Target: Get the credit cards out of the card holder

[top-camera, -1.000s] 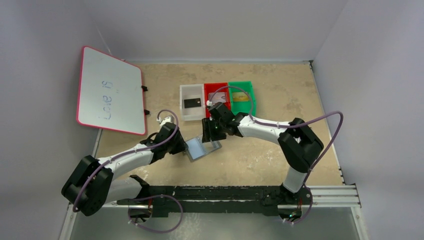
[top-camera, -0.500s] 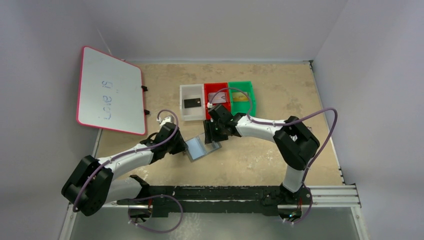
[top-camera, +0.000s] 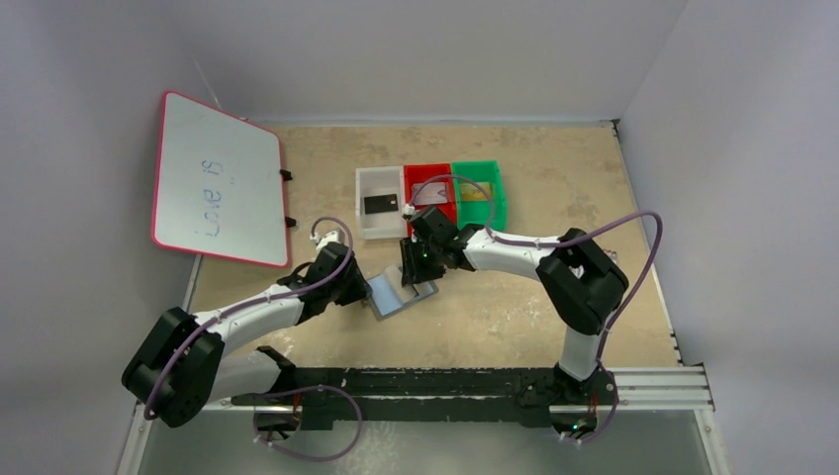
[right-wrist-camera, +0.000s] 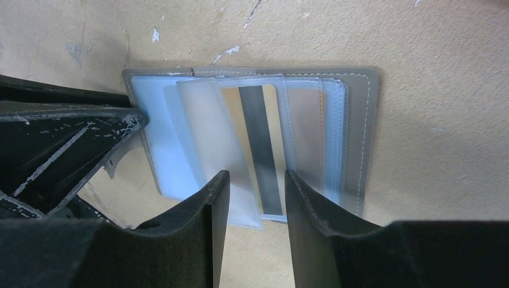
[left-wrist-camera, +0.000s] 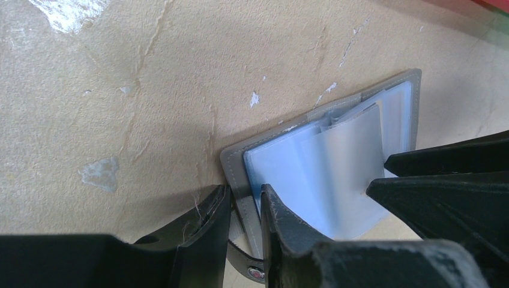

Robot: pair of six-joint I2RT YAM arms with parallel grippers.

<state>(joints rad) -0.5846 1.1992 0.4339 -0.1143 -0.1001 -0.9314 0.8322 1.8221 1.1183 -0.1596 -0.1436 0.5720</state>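
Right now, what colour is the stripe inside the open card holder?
The stripe is dark grey; best in the right wrist view.

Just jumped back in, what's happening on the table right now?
The left gripper clamps the grey edge of the open card holder. The right gripper is open over its clear pockets, fingers either side of a striped card not yet out. A black card lies in the white tray.

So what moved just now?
The right arm's elbow swung a little to the left, and the right gripper slid slightly left over the open card holder. Nothing was grabbed or let go. The left gripper kept pinching the holder's edge, and the holder stayed put.
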